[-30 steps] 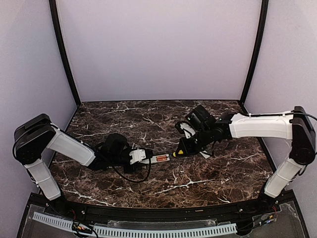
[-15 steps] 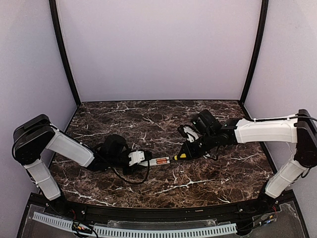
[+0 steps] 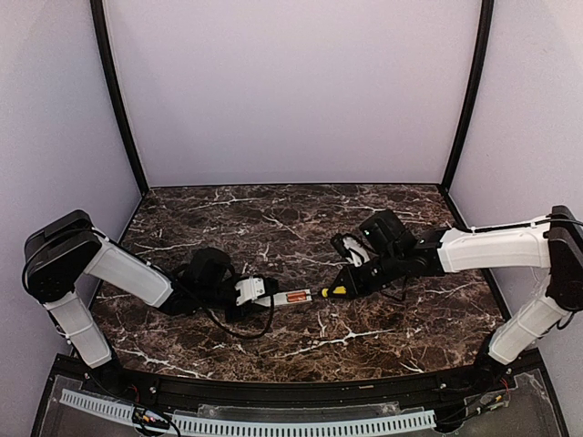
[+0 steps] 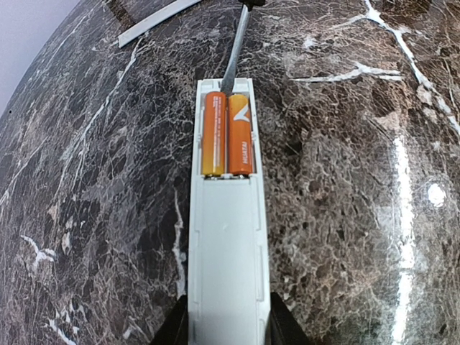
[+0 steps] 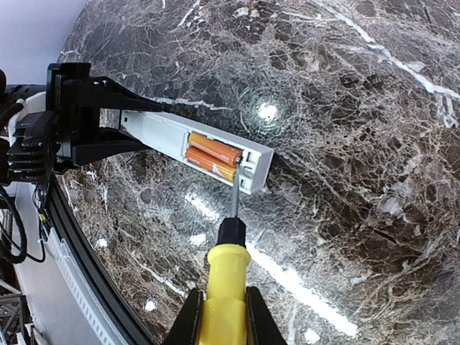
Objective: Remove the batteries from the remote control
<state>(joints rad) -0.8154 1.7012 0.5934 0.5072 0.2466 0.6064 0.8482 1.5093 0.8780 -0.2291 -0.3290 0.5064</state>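
while the left claw (image 4: 228,332) is clamped on the near end of the remote control (image 4: 226,251), one black finger on each long side, the white bar lies flat on the dark, white-veined marble bench (image 4: 359,215) with its back facing up. the recess at its far end is uncovered, and the batteries (image 4: 228,135) sit in it side by side, both orange, lengthwise along the remote and touching each other.

the right claw (image 5: 219,323) is closed on the yellow handle of a screwdriver (image 5: 227,267), gripping it between its two fingers. the screwdriver's thin metal shaft reaches to the open end of the remote, and its tip rests at the end wall of the recess, right against the ends of the batteries. whether it is under one of them i cannot tell.

from above, remote and screwdriver form almost one line across the middle of the bench, with the left arm on one side and the right arm on the other. a flat white strip (image 4: 154,20) lies on the bench well apart from the remote, beyond its far end.
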